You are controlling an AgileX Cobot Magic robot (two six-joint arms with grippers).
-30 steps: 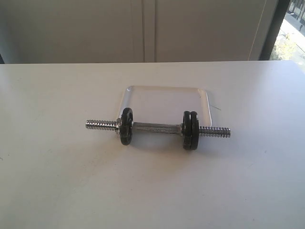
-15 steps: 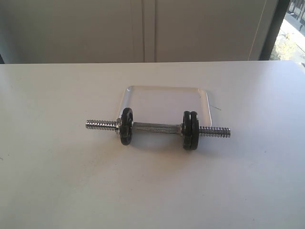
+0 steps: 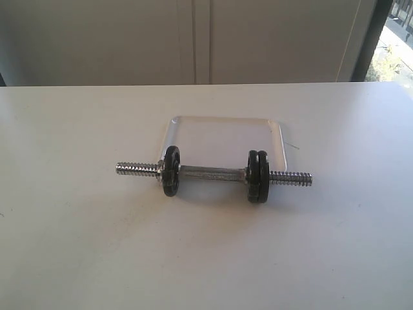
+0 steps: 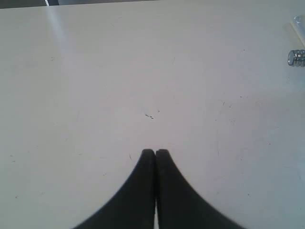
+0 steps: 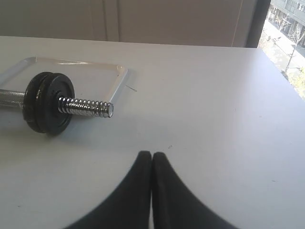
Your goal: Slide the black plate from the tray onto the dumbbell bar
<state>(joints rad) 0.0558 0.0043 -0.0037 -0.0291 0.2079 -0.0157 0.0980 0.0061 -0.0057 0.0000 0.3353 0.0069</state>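
Observation:
The dumbbell bar [image 3: 213, 173] lies across the table in front of the tray [image 3: 222, 137], which holds nothing. One black plate [image 3: 171, 171] sits on the bar's left side and two black plates [image 3: 258, 177] stand together on its right side. In the right wrist view the paired plates [image 5: 47, 109] and the bar's threaded end [image 5: 88, 107] lie ahead, well apart from my right gripper [image 5: 151, 155], which is shut and empty. My left gripper [image 4: 155, 152] is shut and empty over bare table; only the bar's thread tip [image 4: 296, 57] shows at the picture's edge. Neither gripper appears in the exterior view.
The white table [image 3: 97, 245] stretches wide around the dumbbell. A wall with pale panels [image 3: 193, 39] stands behind the table's far edge, and a window [image 3: 395, 45] is at the back right.

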